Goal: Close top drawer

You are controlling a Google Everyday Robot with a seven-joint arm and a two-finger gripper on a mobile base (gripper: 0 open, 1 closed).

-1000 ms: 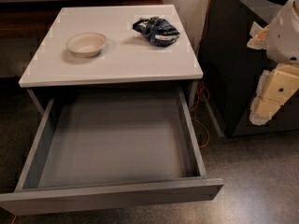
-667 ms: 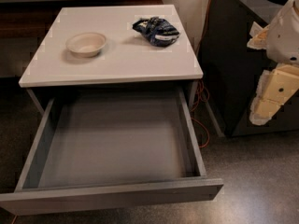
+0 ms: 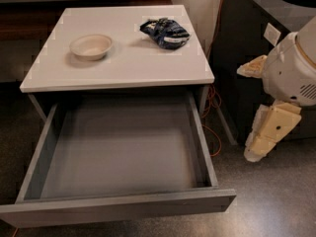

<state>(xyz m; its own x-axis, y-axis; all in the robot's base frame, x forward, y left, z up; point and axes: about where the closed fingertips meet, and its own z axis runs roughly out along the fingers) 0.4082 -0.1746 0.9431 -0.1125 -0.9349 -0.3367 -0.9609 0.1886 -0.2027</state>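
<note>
The top drawer (image 3: pixel 118 147) is a wide, shallow grey drawer pulled far out of the white-topped cabinet (image 3: pixel 118 68). Its inside is empty, and its plain front (image 3: pixel 118 209) lies along the bottom of the view. The lower drawers are hidden beneath it. My gripper (image 3: pixel 245 112) hangs at the right of the view, beside the drawer's right wall and apart from it. Its two cream fingers (image 3: pixel 269 130) stand wide apart and hold nothing.
A small white bowl (image 3: pixel 91 46) and a crumpled dark blue bag (image 3: pixel 164 32) lie on the cabinet top. A dark cabinet (image 3: pixel 256 43) stands to the right, with orange cables (image 3: pixel 213 102) between it and the drawer cabinet. The floor is dark and speckled.
</note>
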